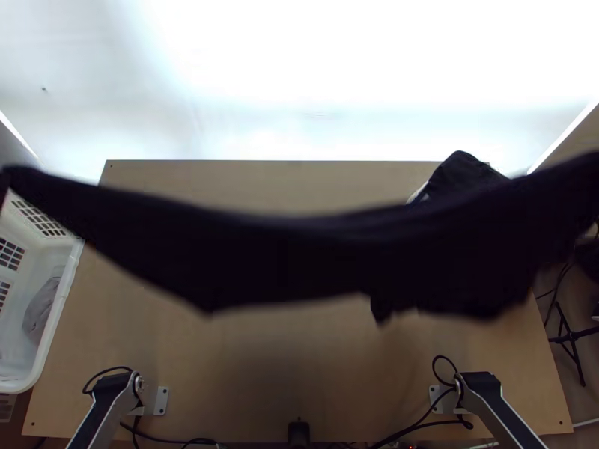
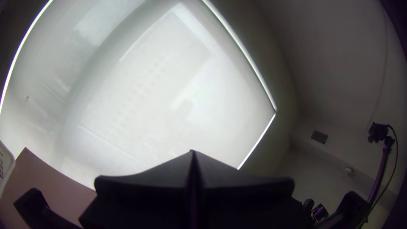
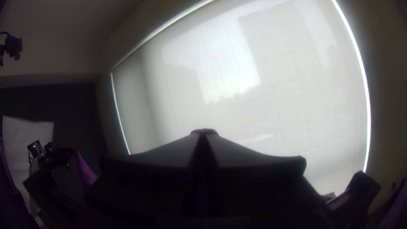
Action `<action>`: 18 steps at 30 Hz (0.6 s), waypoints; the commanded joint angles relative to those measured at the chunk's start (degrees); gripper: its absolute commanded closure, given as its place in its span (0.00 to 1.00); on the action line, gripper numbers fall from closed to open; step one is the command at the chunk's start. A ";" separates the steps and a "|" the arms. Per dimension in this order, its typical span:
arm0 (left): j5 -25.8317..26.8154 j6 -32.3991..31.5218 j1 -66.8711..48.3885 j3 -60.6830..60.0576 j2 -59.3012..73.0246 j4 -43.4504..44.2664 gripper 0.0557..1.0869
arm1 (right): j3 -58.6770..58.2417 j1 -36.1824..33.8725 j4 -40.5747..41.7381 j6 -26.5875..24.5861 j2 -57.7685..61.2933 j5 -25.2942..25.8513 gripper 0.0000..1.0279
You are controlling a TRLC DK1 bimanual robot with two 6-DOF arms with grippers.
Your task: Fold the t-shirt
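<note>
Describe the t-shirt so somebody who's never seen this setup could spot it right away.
Start at the light wooden table. Looking down from above, the t-shirt is the long black cloth stretched across the view in front of it, sagging in the middle. Unlike the small dark bundle by the table's far right corner, it reaches past both table sides.

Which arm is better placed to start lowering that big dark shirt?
Perhaps the left arm: a dark bundle lies at the far right, on the right arm's side. But the raised shirt spans both sides, so lowering likely needs both.
</note>
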 commanded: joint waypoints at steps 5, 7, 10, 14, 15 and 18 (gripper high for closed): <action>0.00 0.03 -0.67 -13.68 -7.56 -1.49 0.97 | -13.81 2.66 -8.80 1.49 -6.06 -0.08 0.97; 0.44 0.12 -0.75 -18.25 -7.74 -1.49 0.97 | -20.40 2.84 -8.71 2.37 -6.32 -0.16 0.97; 1.50 1.52 -1.02 -28.45 -8.70 -0.70 0.97 | -31.47 3.19 -8.01 2.29 -6.85 -1.57 0.97; 1.50 2.49 -0.67 -41.02 -6.42 5.46 0.97 | -42.55 3.10 -2.12 1.58 -6.14 -2.36 0.97; 1.50 2.49 -0.67 -43.30 -4.84 7.21 0.97 | -44.31 3.10 -0.63 1.05 -5.18 -2.62 0.97; 1.59 2.58 -1.02 -48.75 0.96 13.63 0.97 | -48.00 2.92 5.00 0.44 -0.17 -3.85 0.97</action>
